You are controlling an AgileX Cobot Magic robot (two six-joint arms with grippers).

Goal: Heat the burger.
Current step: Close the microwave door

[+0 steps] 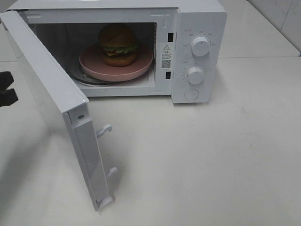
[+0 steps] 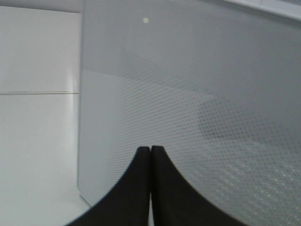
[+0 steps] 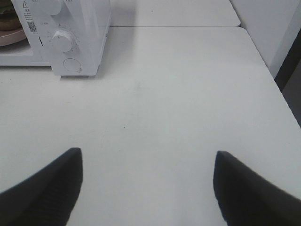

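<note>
Door [image 1: 47, 80] hangs open lower left; burger [image 1: 117, 44] sits inside.
Left gripper [image 2: 150, 149], clenched empty near it, may slip off pushing; right gripper [image 3: 148, 155] gapes, empty.

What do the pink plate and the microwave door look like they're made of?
Pink plate: probably plastic or ceramic, satin; flat even colour, faint sheen. Microwave door: white glossy painted metal or plastic, can't tell which; its window shows a fine dotted mesh.
</note>
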